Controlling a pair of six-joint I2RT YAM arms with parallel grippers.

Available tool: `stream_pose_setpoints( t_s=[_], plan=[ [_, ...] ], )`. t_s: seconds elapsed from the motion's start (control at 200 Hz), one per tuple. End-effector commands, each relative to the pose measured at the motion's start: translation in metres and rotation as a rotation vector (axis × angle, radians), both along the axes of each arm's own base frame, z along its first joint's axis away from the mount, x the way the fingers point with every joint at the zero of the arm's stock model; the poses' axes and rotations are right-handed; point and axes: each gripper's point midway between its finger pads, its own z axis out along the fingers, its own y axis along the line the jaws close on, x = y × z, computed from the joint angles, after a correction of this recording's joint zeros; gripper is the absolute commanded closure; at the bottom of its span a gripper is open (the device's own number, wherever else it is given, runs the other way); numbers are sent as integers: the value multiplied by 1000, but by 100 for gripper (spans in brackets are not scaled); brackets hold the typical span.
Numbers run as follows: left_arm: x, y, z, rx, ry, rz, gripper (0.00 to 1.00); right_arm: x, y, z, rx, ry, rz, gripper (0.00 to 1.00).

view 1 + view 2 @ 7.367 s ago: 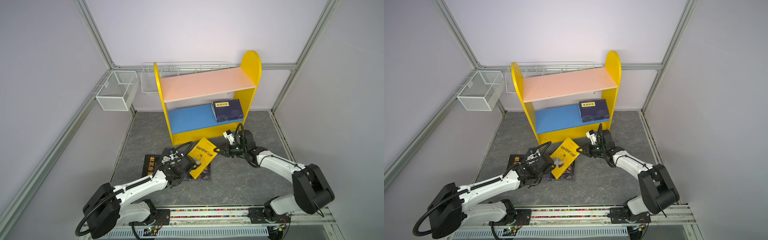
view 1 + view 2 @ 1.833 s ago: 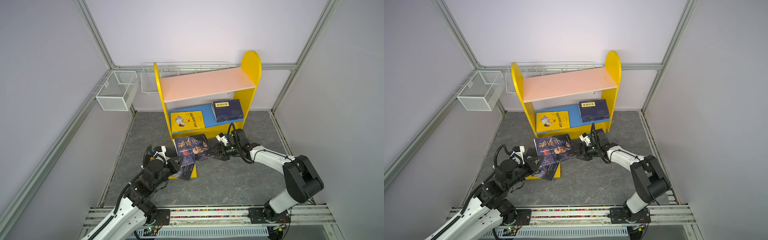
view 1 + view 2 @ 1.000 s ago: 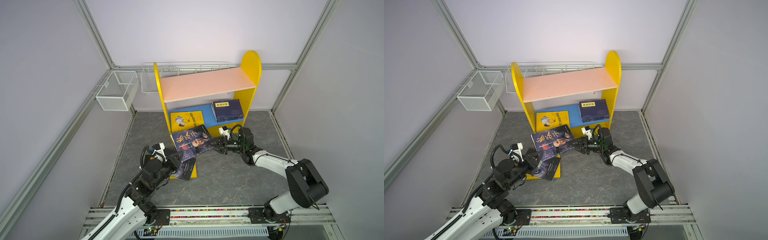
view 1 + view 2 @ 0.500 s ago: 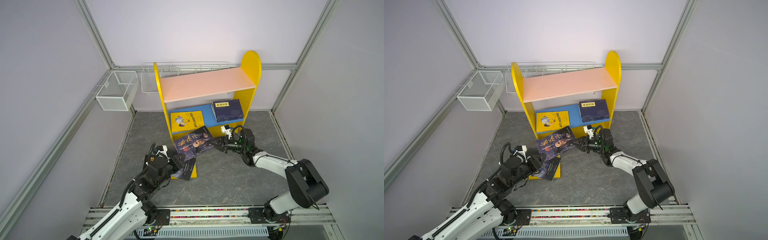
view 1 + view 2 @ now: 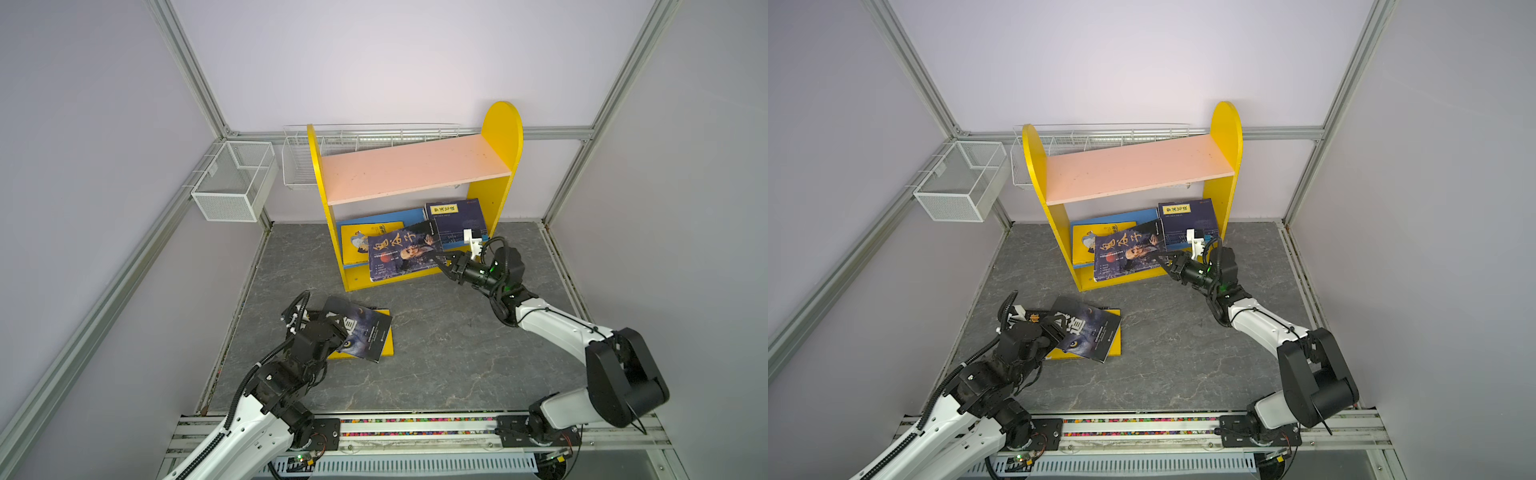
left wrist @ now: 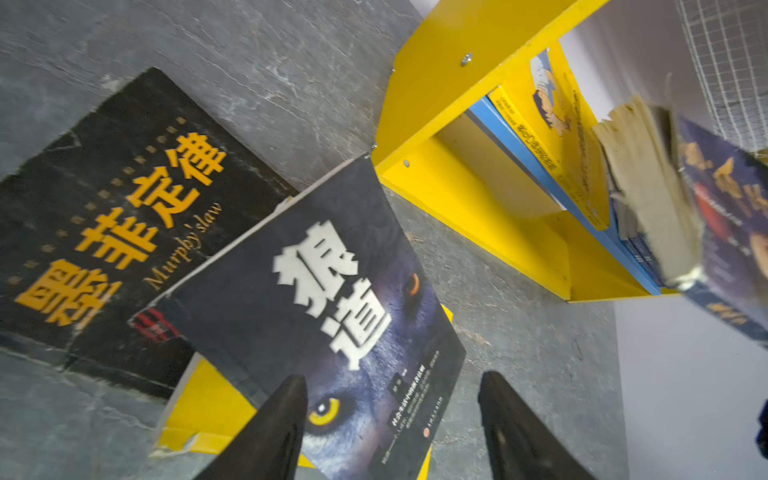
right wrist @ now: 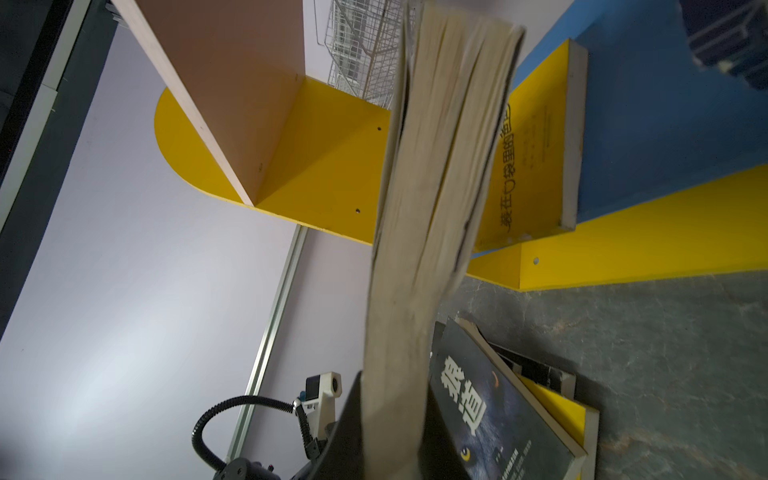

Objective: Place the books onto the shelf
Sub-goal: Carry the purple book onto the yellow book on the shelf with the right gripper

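Right hand point(image 5: 446, 266) pinches the dark portrait book point(image 5: 401, 251) by its edge at the shelf point(image 5: 500, 124) front, long axis along the blue lower board point(image 5: 411, 215) just beyond. Left hand point(image 6: 392, 376), wide, hovers over the wolf-eye book point(image 6: 332, 291) on the bench point(image 5: 436, 340), farther out.

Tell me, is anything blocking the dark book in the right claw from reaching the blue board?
Partly. The yellow book and the navy stack already lie on the blue board, leaving only a narrow bare strip. The dark book, shut in the right gripper, looks wider, so it would likely land on them.
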Motion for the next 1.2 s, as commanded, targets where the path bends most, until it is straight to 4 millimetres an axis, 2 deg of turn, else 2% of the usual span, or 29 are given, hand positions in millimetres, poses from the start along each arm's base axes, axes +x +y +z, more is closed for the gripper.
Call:
stream_pose_setpoints(
  t_s=[0.0,0.19,0.235,0.32,0.525,0.68,0.845,0.98,1.195],
  plan=[
    [-4,15,-4,32,18,66,33,23,11,49,31,-209,-45,93],
    [-3,14,-8,49,39,66,33,67,43,44,48,-201,-54,93],
    [-3,13,-9,46,42,64,33,73,53,45,51,-210,-47,93],
    [-3,12,-11,41,45,61,33,83,71,35,31,-196,-46,93],
    [-4,9,-14,38,57,46,33,91,97,4,-92,-156,-62,93],
    [-6,11,-15,43,65,45,33,92,103,-25,-156,-94,-60,93],
    [-6,10,-15,40,64,41,33,91,107,-47,-199,-42,-73,91],
    [-6,8,-14,30,64,38,33,87,105,-58,-271,13,-66,79],
    [-6,5,-18,11,73,35,34,83,89,-75,-464,92,-97,43]
  ],
)
